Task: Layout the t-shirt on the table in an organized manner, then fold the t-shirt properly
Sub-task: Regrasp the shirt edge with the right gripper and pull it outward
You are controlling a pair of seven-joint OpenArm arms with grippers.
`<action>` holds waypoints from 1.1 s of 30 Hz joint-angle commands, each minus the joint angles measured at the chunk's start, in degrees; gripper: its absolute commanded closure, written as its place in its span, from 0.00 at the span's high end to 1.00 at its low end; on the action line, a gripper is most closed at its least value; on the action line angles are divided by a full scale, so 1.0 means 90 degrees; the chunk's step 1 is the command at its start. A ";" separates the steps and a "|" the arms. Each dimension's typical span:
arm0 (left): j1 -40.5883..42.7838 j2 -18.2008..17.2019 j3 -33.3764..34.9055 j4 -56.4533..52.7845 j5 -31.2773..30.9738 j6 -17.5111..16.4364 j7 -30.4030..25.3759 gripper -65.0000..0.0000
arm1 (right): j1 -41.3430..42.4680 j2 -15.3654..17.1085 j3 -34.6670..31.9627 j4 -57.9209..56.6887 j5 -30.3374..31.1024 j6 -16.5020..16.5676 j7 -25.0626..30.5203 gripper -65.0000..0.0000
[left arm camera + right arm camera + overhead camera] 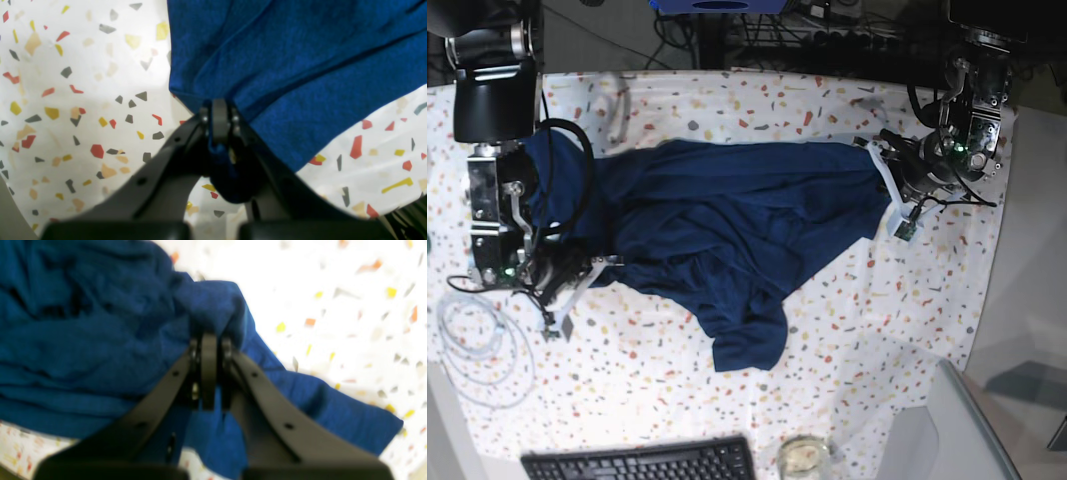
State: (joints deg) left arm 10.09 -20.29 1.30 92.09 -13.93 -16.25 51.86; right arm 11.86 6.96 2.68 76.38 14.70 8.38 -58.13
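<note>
Shirt (727, 230) stretched across table (847, 330) centre, rumpled, flap sagging toward 6 o'clock.
Left gripper (220, 115) and right gripper (208, 346) each pinch cloth; a thin bite may slip under tension.

Blurred throughout in the right wrist view; t-shirt (83, 340) cut off at top and left there; keyboard (639, 462) cropped below the t-shirt in the base view.

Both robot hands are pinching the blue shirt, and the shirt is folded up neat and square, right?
Not quite. Both hands, the left hand and the right hand, do pinch the blue shirt, but the base view shows it spread out and rumpled on the table, not folded neat and square.
</note>
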 commanded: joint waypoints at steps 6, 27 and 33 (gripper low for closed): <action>-0.0012 -0.0104 -0.0042 0.0117 -0.0020 0.0033 -0.0082 0.00 | -0.1479 -0.0671 0.2355 0.2947 0.0140 0.0021 -0.0227 0.70; -0.0002 -0.0114 -0.0042 0.0117 0.0000 0.0033 -0.0082 0.00 | -0.3628 -0.0857 0.3829 0.2078 0.1478 0.1877 0.1716 0.88; -0.0002 -0.0104 -0.0042 0.0126 -0.0029 0.0033 -0.0082 0.00 | -0.3442 -0.0808 0.3937 0.1452 0.1478 0.1916 0.1736 0.88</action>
State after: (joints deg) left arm 10.66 -20.64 1.26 92.14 -13.91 -16.25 51.88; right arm -19.33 -1.04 37.98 88.53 27.00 24.93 -43.51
